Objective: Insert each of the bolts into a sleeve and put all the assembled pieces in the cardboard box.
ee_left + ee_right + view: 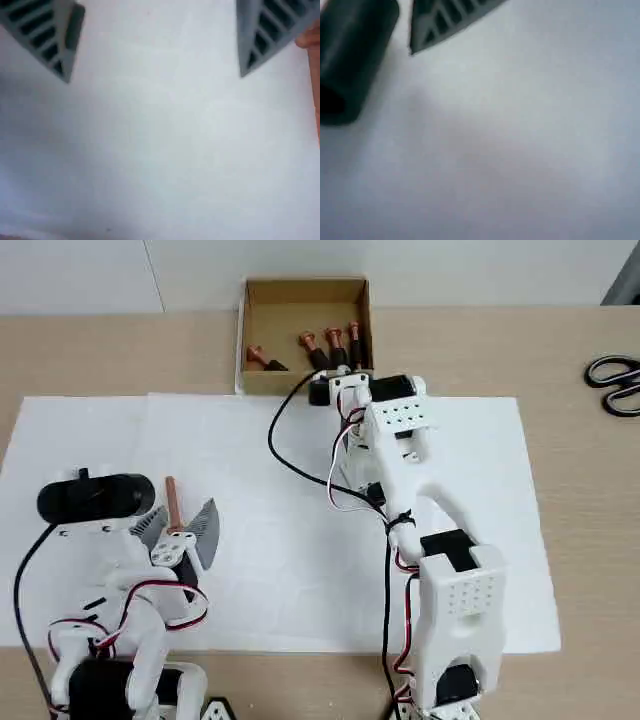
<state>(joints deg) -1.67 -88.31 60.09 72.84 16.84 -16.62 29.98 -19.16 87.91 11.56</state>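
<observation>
One copper bolt [172, 502] lies loose on the white paper [260, 540] at the left of the bench [80, 350], its length running near to far. The left gripper [153, 77] hangs over the paper at the bolt's near end. Its fingers [50, 30] are spread wide with nothing between them, and in the left wrist view the bolt lies just outside one of them.

A black sleeve [320, 392] is over the paper's far edge, held in the right gripper [338, 388].

Just beyond the sleeve stands the cardboard box [242, 340], with four assembled pieces [335, 345] inside. Scissors [615, 380] lie at the bench's far right.
</observation>
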